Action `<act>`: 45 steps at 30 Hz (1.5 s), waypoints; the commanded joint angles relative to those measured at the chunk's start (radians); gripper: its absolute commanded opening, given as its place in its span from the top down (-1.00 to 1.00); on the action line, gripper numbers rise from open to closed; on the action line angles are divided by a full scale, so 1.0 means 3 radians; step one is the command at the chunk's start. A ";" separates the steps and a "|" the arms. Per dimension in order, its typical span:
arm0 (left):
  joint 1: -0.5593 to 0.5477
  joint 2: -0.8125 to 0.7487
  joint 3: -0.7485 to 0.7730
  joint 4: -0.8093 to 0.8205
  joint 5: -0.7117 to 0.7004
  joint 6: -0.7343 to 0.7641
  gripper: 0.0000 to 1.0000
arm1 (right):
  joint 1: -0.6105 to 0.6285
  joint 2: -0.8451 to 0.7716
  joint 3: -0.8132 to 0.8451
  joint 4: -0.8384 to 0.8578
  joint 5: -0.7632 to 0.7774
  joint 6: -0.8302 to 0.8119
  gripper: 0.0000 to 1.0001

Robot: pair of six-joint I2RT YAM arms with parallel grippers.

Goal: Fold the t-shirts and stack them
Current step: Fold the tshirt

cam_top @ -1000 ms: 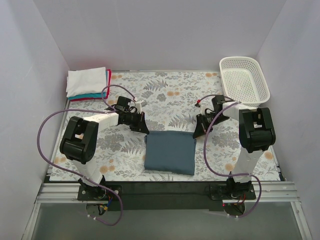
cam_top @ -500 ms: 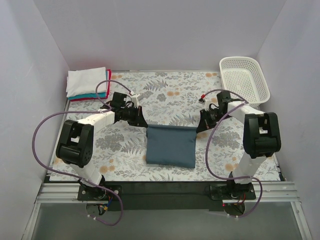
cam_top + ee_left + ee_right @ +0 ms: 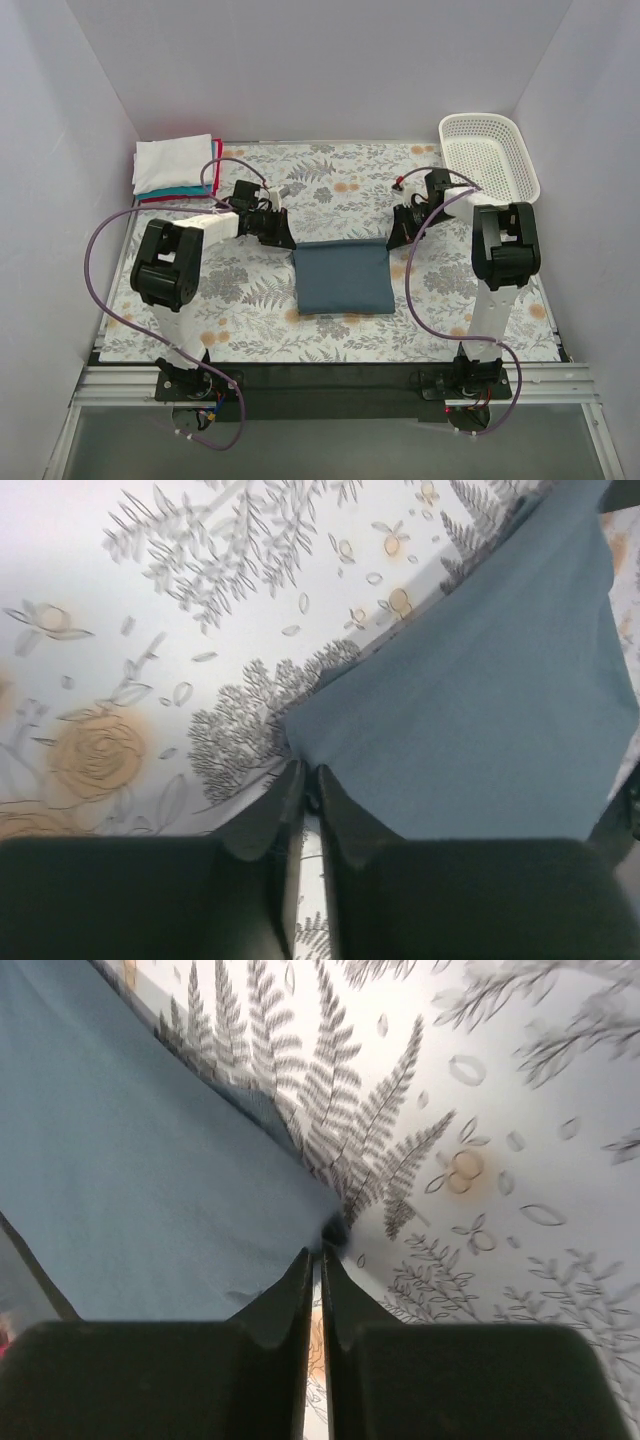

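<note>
Left gripper point(image 3: 306, 775): my jaws are drawn almost together on the far-left corner of the slate-blue t-shirt point(image 3: 343, 278). The cloth runs right into the tips, so I judge it pinched.
Right gripper point(image 3: 318, 1252): closed the same way on the far-right corner, with only a sliver of gap showing.
Shirt: a folded rectangle lying flat on the floral tablecloth point(image 3: 250, 300), mid-table between my arms, its far edge stretched between my two pinches.
Stack: the white, teal and red folded tees point(image 3: 175, 167) sit at the far-left corner, well apart from the shirt.
Basket: the white mesh basket point(image 3: 527, 170) at far right plays no part.
Step in hand: I judge it to be sliding the folded shirt away from me, flat on the table.
Doing it well: move both corners together, low, with the edge taut. Leave it square on the tablecloth and let go only once it lies flat.
Risk: the pinch is at my very tips, so a jerk could shed a layer.
</note>
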 commanded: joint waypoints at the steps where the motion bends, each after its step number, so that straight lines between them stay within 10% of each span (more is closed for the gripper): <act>1: 0.0084 -0.0298 0.0123 0.0068 -0.0184 0.0106 0.74 | -0.0039 -0.0181 0.0276 -0.0034 0.0135 -0.0025 0.55; 3: 0.0089 -0.0522 0.0082 0.0047 -0.0179 0.0076 0.45 | -0.0050 -0.0345 0.0195 -0.0122 -0.0004 0.0000 0.12; 7: 0.0094 -0.0819 -0.0026 -0.0187 0.0025 -0.0134 0.12 | -0.0050 -0.0841 -0.0137 -0.0117 -0.0101 0.0041 -0.07; 38: -0.0029 -0.0416 -0.0450 -0.0137 0.0481 -0.0722 0.05 | 0.0053 -0.0147 -0.0357 -0.0030 -0.0521 0.0256 0.13; 45: -0.0039 -0.0340 -0.0415 -0.0137 0.0471 -0.0732 0.10 | 0.0063 -0.0193 -0.0342 -0.0030 -0.0567 0.0261 0.45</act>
